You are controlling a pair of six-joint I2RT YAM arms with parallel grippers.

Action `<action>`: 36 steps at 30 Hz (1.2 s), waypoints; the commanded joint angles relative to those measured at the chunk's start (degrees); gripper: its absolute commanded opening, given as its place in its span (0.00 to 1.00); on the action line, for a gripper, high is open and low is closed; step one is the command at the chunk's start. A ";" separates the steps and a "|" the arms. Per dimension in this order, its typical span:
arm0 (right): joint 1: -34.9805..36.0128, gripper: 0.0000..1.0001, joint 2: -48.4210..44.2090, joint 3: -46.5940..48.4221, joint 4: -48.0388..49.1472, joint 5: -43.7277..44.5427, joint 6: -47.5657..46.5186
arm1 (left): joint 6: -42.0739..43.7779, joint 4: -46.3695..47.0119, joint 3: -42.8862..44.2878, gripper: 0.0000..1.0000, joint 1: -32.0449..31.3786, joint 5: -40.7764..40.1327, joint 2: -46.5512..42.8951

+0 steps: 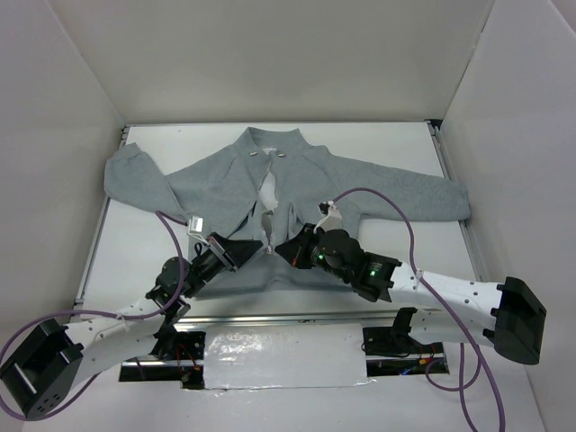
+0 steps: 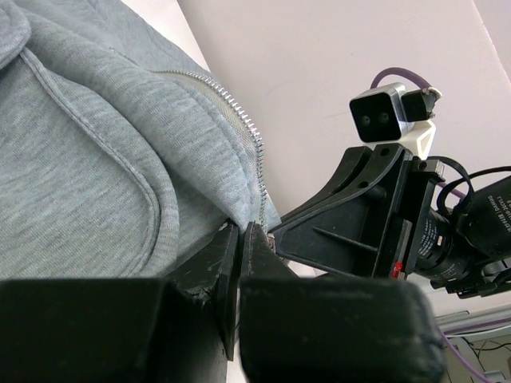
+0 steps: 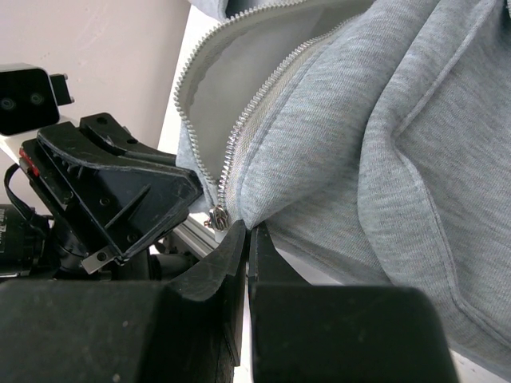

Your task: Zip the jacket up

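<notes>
The light-grey jacket lies flat on the white table, collar at the far side, front open in a narrow gap. Both grippers meet at the bottom of its hem. My left gripper is shut on the fleece edge beside the zipper teeth. My right gripper is shut on the other hem corner, right next to the metal zipper pull. From above, the left gripper and right gripper almost touch.
White walls close in the table on three sides. A metal rail runs along the near edge, with a foil patch below it. Purple cables loop over the jacket's right side and near the left arm.
</notes>
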 commanded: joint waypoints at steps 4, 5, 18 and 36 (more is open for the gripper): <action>0.64 0.00 -0.66 0.75 4.53 0.11 -0.67 | 0.78 6.43 0.57 0.00 -0.71 1.22 0.86; 0.64 0.00 -0.66 0.92 4.44 0.19 -0.67 | 1.04 6.43 0.65 0.00 -0.88 1.31 0.95; 0.64 0.00 -0.48 0.22 5.22 -1.21 -2.34 | 2.00 2.13 1.70 0.00 -1.15 -0.27 -2.82; 0.73 0.00 -0.22 0.57 5.93 -2.88 -4.01 | 3.06 -0.51 2.85 0.00 -1.15 -0.53 -3.88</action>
